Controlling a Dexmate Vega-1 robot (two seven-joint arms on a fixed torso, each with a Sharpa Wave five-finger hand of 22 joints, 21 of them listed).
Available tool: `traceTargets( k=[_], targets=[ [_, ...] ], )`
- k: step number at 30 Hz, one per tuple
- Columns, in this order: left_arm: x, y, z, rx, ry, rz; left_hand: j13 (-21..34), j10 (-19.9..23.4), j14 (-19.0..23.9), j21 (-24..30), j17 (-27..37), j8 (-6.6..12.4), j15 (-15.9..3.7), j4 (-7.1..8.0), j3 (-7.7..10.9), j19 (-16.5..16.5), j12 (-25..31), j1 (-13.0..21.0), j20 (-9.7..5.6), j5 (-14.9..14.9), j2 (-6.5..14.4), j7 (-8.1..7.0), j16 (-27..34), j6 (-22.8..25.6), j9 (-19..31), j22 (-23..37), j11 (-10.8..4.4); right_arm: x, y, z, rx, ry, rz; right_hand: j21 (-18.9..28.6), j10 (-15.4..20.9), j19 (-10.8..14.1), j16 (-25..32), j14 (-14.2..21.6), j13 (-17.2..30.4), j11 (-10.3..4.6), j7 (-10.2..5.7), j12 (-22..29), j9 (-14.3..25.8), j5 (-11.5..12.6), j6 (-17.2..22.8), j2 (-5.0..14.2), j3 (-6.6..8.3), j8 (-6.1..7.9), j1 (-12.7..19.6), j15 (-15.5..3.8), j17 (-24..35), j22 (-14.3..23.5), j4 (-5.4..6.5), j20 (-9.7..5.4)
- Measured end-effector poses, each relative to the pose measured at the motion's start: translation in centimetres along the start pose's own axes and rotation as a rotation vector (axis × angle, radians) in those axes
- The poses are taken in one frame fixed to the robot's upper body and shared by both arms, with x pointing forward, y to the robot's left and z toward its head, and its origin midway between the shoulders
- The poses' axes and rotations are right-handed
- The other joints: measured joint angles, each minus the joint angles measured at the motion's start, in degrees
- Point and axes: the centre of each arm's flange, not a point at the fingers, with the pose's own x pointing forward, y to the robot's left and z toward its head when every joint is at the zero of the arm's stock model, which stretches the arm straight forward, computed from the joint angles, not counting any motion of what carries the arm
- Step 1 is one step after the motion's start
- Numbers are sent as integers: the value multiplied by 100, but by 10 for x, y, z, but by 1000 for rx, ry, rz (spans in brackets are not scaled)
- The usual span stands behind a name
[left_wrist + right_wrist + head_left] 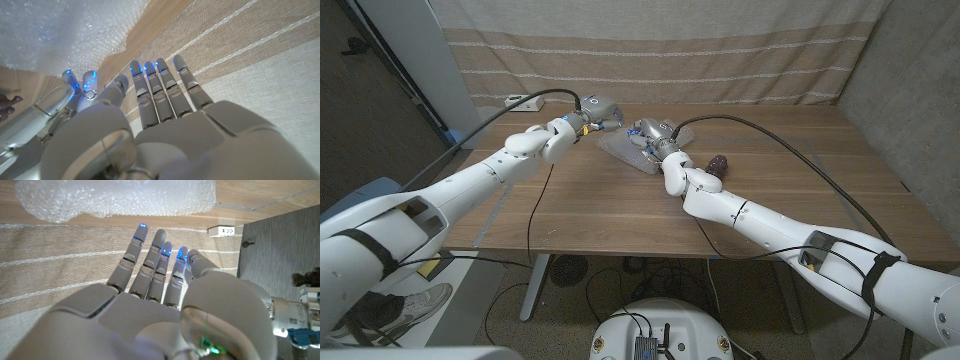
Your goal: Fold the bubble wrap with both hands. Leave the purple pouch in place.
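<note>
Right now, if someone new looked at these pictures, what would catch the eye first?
Most likely the two white arms meeting over the far middle of the table, where the left hand and right hand hover at the bubble wrap. Both hands look open, fingers straight and apart, with the wrap just beyond the fingertips in the wrist views. A small purple pouch lies by the right forearm, apart from the wrap.

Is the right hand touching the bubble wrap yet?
Apart. The right wrist view shows the right hand open, its fingertips short of the bubble wrap, with bare table edge and curtain between them.
</note>
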Motion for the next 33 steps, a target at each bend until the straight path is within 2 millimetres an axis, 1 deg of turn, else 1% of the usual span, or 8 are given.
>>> traceTargets(
  k=[9, 13, 19, 22, 24, 27, 30, 33],
  targets=[
    [-24, -2, -6, -156, 87, 142, -1, -145, -61, -40, 29, 0, -1, 22, 22, -61, -14, -6, 61, 0, 171, 32, 21, -198, 0, -1, 60, -3, -12, -13, 33, 12, -75, -46, -153, -78, -128, -224, 0, -10, -31, -67, 0, 0, -31, 7, 24, 0, -53, 62, -27, -2, -24, 1],
    [-35, -5, -10, -246, 126, 179, -1, -289, -151, -63, 29, 0, 9, 46, 46, -113, -22, -16, 113, 27, 241, 117, 21, -302, 0, -1, 166, -3, -16, -19, 64, 11, -87, -46, -152, -139, -128, -224, 1, -10, -31, -67, 0, 0, -31, 15, 8, 0, -61, 62, -27, -27, -41, 2],
    [-50, -12, -11, -402, 164, 218, -1, -446, -219, -106, 56, 0, 15, 70, 70, -174, -22, -21, 174, 49, 246, 164, 21, -516, 0, -1, 241, 0, -25, -38, 160, 6, -84, -77, -175, -222, -128, -285, 1, 13, -31, -67, 0, 0, -30, 56, 1, 0, -101, 63, -21, -27, -48, 2],
    [-58, -16, -9, -482, 181, 252, -1, -543, -277, -106, 57, -41, 11, 70, 70, -176, -43, -23, 176, 49, 248, 170, 42, -661, 0, -1, 276, -1, -24, -38, 221, -24, -69, -98, -184, -284, -128, -337, -26, 22, -29, -67, 0, 0, -28, 70, 1, 0, -111, 70, -8, -27, -48, 21],
    [-60, -17, -9, -519, 187, 277, 0, -588, -278, -106, 56, -45, 11, 80, 79, -205, -63, -51, 205, 67, 275, 193, 42, -726, 0, -2, 298, 0, -30, -48, 257, -26, -73, -120, -184, -314, -162, -368, -27, 22, -7, -67, 0, 0, -6, 70, 1, 0, -111, 63, 16, -27, -48, 33],
    [-65, -23, -8, -571, 206, 302, 27, -670, -278, -106, 56, -45, 11, 91, 91, -206, -63, -52, 205, 70, 276, 190, 42, -851, 0, 27, 338, 0, -33, -50, 308, -47, -70, -120, -178, -313, -169, -367, -27, 28, -8, -67, 0, 0, -8, 100, 1, 0, -80, 63, 17, -26, -48, 33],
    [-69, -25, -7, -638, 216, 343, 18, -803, -352, -106, 47, -45, 20, 113, 112, -205, -62, -76, 205, 89, 301, 191, 42, -1065, 0, 27, 368, -1, -37, -57, 354, -51, -74, -120, -173, -317, -200, -411, -26, 54, -8, -107, 0, 10, -8, 100, 30, 0, -80, 82, 10, -26, -96, 36],
    [-73, -29, -6, -698, 222, 367, 11, -1031, -544, -106, 39, -79, 53, 113, 112, -205, -94, -78, 205, 93, 297, 161, 24, -1363, 0, 27, 383, -2, -40, -61, 406, -57, -78, -157, -319, -437, -354, -648, -26, 73, 4, -193, 0, 22, -21, 85, 40, 0, -65, 91, -76, -35, -219, 157]
  ],
)
